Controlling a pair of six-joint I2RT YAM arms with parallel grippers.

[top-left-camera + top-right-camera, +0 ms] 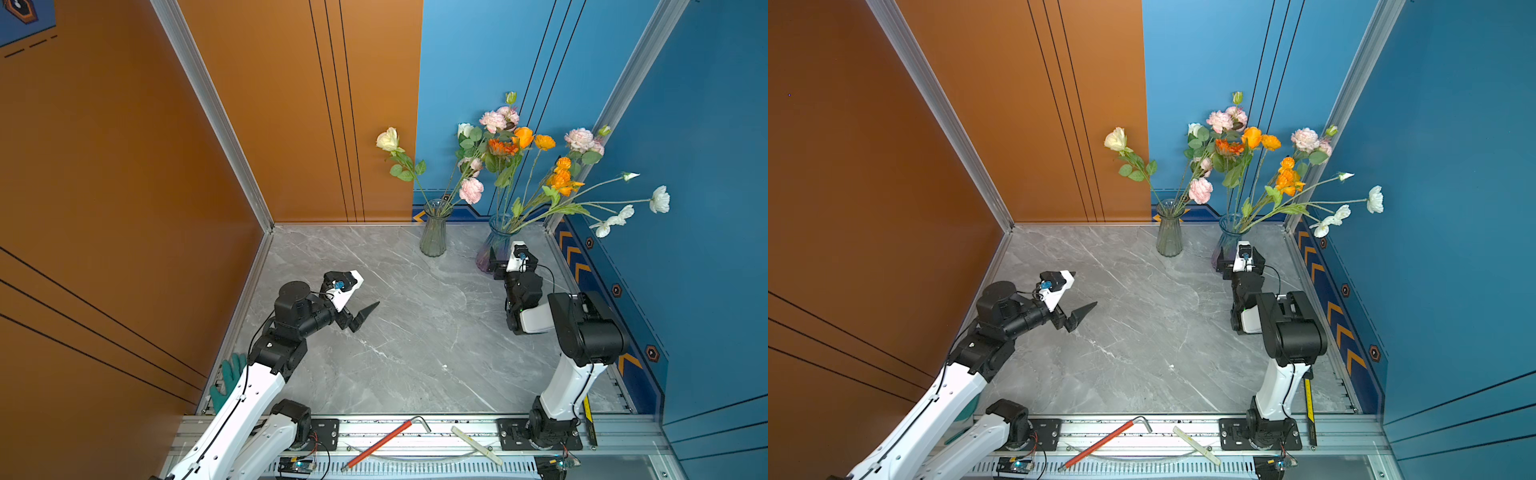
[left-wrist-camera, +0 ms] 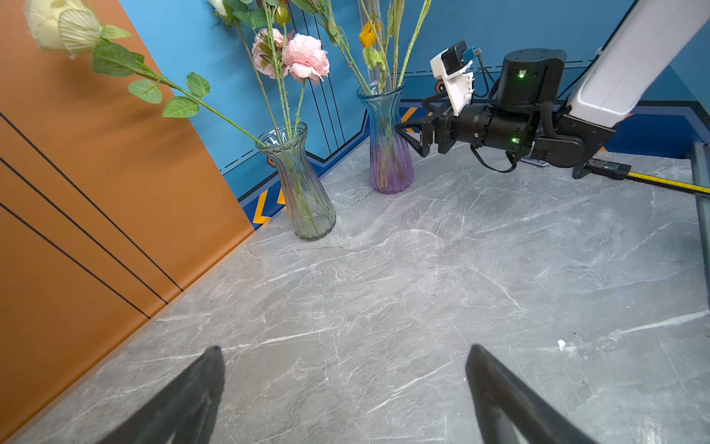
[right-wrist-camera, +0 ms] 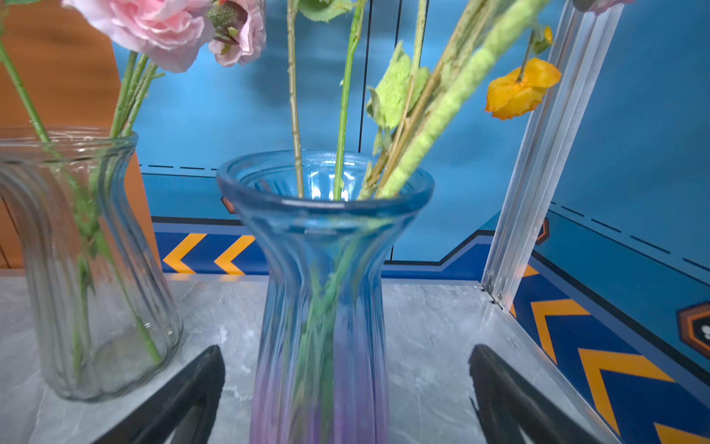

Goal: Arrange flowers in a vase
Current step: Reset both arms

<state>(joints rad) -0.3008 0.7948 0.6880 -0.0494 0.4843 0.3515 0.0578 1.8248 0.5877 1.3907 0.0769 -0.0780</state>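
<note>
Red-handled hex key (image 1: 380, 442) is lying on near rail, out of play. Spread wide, right gripper (image 3: 345, 351) is standing low at far right. Blue-purple vase (image 3: 326, 288) is rising upright between its fingers (image 3: 209, 369), gap showing at both sides. Flowers (image 1: 500, 147) are all standing in two far vases, most in this one, few in clear ribbed vase (image 1: 434, 232) just left; none are lying on marble table (image 1: 415, 353). Also spread and empty, left gripper (image 1: 1085, 288) is hanging near left, well apart. Right arm is looking nearer for next move.

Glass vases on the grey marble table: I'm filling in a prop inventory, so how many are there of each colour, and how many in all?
Clear ribbed glass vase: 1
Blue-to-purple ribbed glass vase: 1
Total: 2
</note>
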